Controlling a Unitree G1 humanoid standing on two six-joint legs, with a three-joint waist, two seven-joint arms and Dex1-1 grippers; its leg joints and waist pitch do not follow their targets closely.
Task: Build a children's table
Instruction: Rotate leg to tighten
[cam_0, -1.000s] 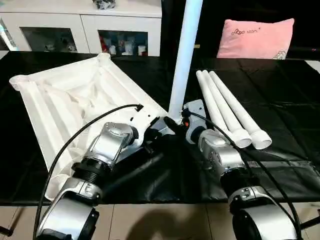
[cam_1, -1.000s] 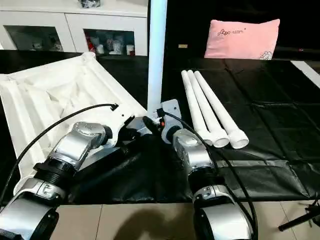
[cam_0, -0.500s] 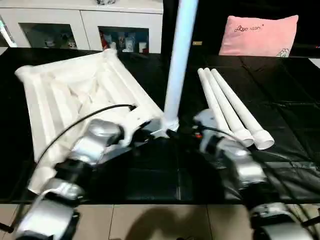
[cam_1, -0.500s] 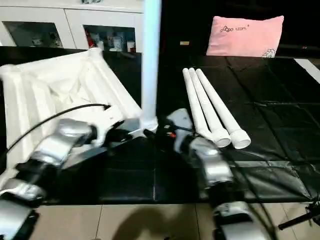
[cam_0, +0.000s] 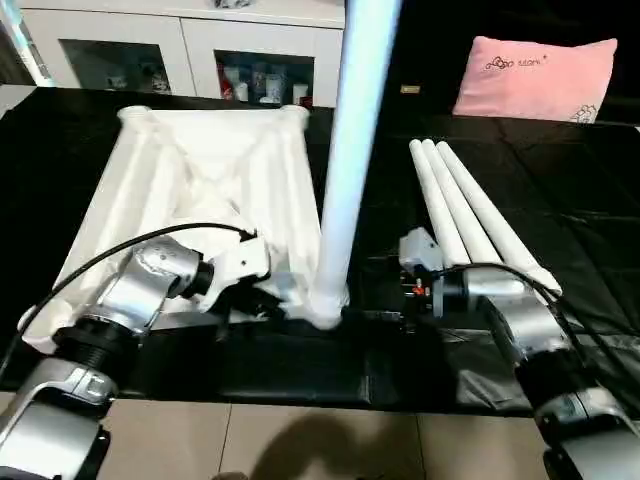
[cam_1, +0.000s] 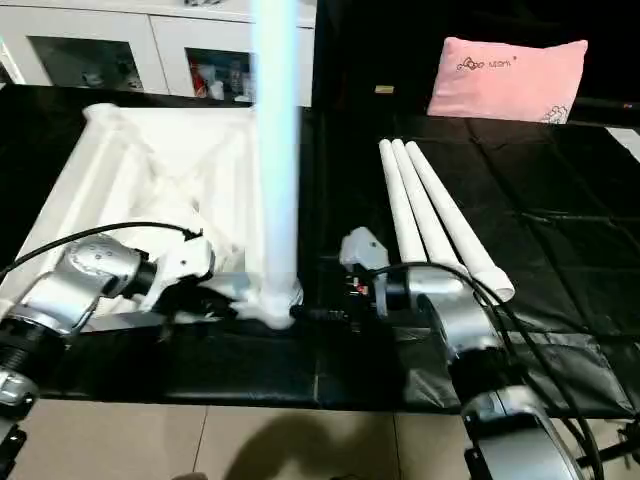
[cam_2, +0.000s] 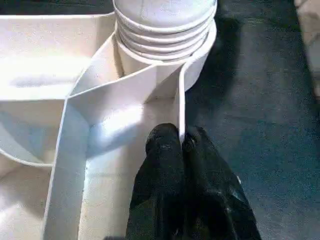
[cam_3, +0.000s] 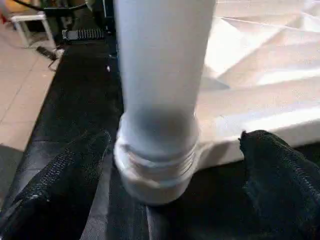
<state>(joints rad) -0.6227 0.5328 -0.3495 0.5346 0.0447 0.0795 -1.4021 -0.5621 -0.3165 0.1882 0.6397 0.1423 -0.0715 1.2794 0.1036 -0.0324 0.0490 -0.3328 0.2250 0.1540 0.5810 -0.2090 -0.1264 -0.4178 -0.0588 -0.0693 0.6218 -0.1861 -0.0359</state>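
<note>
The children's table top (cam_0: 200, 180) lies upside down on the black cloth, its ribbed underside up. One white leg (cam_0: 345, 150) stands upright in the near right corner socket (cam_2: 165, 35). Three more legs (cam_0: 470, 215) lie side by side to the right. My left gripper (cam_2: 181, 137) is shut on the thin rim wall of the top, just beside that socket. My right gripper (cam_3: 172, 150) is open, with one black finger (cam_3: 60, 180) on each side of the standing leg's base and clear of it.
A pink pillow (cam_0: 535, 78) rests at the back right. A white cabinet with glass doors (cam_0: 200, 50) stands behind the table. The black cloth's near edge (cam_0: 300, 395) drops to a tiled floor.
The table top's far end has swung to the right, so it now lies squarer to me, with the leg standing in it. My right fingers have spread wider around the leg. The camera has shifted too.
</note>
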